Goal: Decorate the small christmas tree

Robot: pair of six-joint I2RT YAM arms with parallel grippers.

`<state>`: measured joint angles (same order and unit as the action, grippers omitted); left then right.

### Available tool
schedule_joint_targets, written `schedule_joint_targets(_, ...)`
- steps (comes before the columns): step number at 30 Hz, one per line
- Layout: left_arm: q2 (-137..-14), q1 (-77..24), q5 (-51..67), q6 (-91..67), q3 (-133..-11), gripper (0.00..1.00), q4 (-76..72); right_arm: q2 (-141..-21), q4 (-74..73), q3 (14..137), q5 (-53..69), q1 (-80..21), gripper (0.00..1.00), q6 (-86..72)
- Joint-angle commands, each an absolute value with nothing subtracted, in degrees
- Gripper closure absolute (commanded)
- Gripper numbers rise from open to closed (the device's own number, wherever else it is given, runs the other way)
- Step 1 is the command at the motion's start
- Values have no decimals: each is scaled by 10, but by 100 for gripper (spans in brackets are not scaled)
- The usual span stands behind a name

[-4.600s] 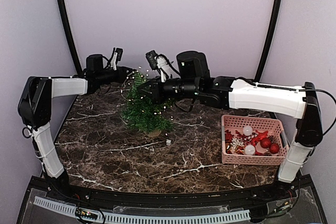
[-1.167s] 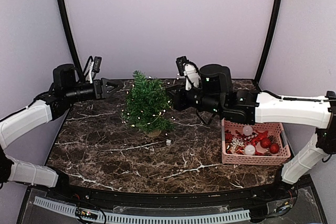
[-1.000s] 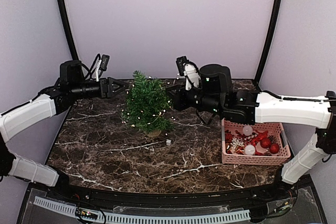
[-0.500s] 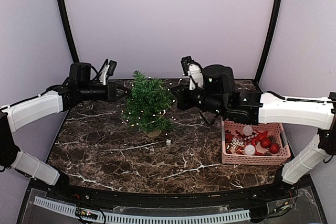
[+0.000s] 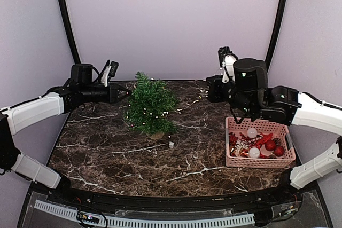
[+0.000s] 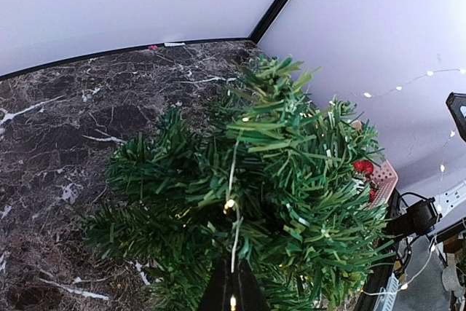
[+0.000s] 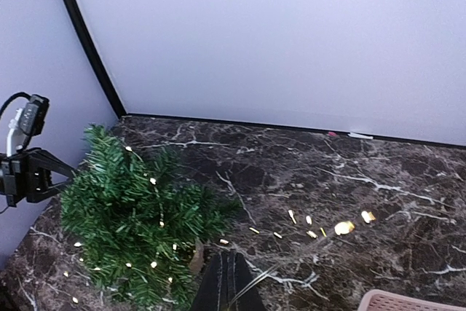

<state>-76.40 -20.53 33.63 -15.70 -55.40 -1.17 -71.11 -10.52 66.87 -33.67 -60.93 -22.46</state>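
The small christmas tree (image 5: 151, 109) stands on the marble table left of centre, a string of tiny warm lights (image 5: 188, 105) draped over it. My left gripper (image 5: 126, 93) is at the tree's upper left side. In the left wrist view it (image 6: 233, 284) is shut on the string's thin wire among the branches (image 6: 291, 180). My right gripper (image 5: 209, 92) is to the right of the tree, apart from it. In the right wrist view it (image 7: 231, 273) is shut on the wire, with lit bulbs (image 7: 342, 227) hanging loose beyond and the tree (image 7: 131, 231) at the left.
A pink basket (image 5: 230, 159) with red and white baubles (image 5: 252, 152) stands at the right, under my right forearm; its corner shows in the right wrist view (image 7: 408, 301). A small white block (image 5: 171, 144) lies on the table in front of the tree.
My right gripper has pulled back to the right, away from the tree, drawing the light string out with it. My left gripper moved in to the tree's left side and now holds still.
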Motion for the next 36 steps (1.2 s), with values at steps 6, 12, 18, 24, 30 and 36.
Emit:
schedule_joint_targets(6, -760, -208, 304, -157, -560, 100, -5, -704, -205, 654, -480, -602, 100, -278)
schedule_joint_targets(12, -761, -208, 300, -157, -561, 100, -3, -708, -151, 591, -353, -521, 100, -306)
schedule_joint_targets(18, -761, -208, 300, -156, -561, 100, -3, -722, -95, 558, -275, -447, 100, -296)
schedule_joint_targets(24, -762, -208, 304, -156, -560, 100, -5, -796, -22, 579, -193, -387, 100, -253)
schedule_joint_targets(30, -762, -208, 309, -155, -560, 100, -6, -913, 50, 648, -112, -349, 100, -226)
schedule_joint_targets(36, -765, -208, 319, -155, -561, 100, -14, -1046, 65, 780, -36, -343, 100, -201)
